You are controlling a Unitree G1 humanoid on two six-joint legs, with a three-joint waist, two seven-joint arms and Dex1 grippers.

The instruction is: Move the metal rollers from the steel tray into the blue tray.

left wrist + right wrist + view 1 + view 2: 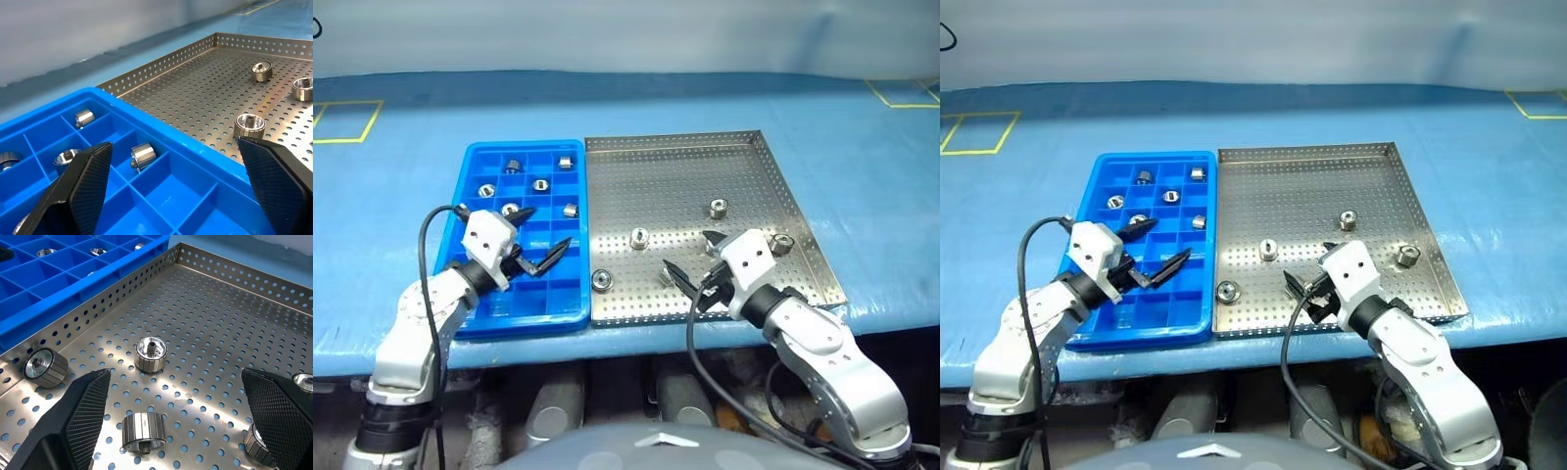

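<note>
Hovering, I held both arms low, fingers spread and empty.
My left gripper (536,238) hung over the blue tray (478,311); my right gripper (690,263) over the steel tray (685,171), open floor between metal rollers (640,237).

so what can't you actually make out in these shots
- Roller in the steel tray: head views, partly hidden behind the open right hand.
- Roller: right wrist view, mostly covered by that hand's finger.
- Roller in the blue tray: left wrist view, cut off by the picture edge.
- Blue tray's near compartments: head views, partly covered by the open left hand.
</note>
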